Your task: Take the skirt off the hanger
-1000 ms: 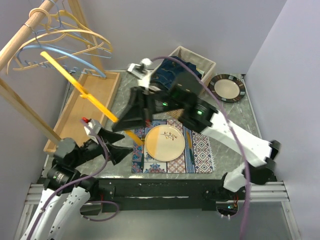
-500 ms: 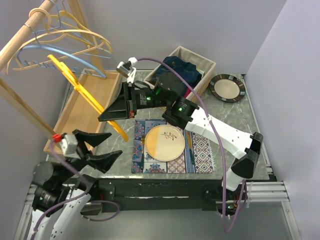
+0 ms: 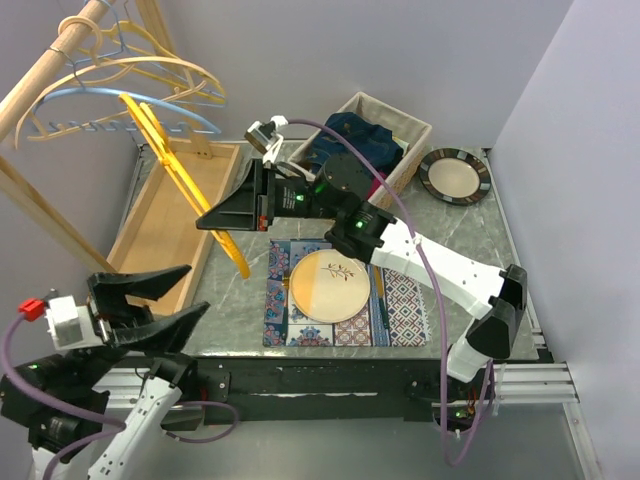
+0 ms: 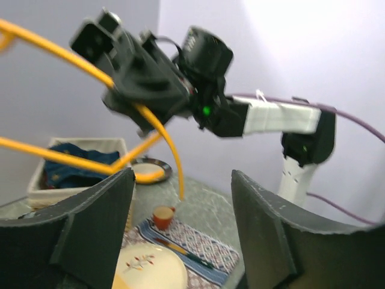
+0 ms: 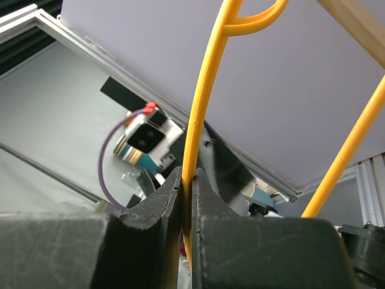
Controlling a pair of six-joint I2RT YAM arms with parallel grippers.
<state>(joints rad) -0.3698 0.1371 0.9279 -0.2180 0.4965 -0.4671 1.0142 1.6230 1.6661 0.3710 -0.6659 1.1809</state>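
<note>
Right gripper (image 3: 208, 222) jaws pinch the bare yellow hanger (image 5: 200, 90) near the upper-left wooden rail (image 3: 40, 70), left gripper (image 3: 190, 290) jaws are spread, and the skirt (image 3: 350, 130) apparently lies in the upper-centre basket (image 3: 395, 108), so next probably comes rehanging and release.

We are seeing the yellow hanger (image 5: 201, 108) running off the top edge of the right wrist view, with its hook cut away. The left wrist view is coming through blurred, and the hanger is leaving it at the left edge. From above, the right arm (image 3: 440, 265) is covering part of the basket (image 3: 400, 112). The dark blue cloth (image 3: 365, 135) inside is too bunched to identify. The left arm (image 3: 60, 385) is running off the bottom-left corner.
</note>
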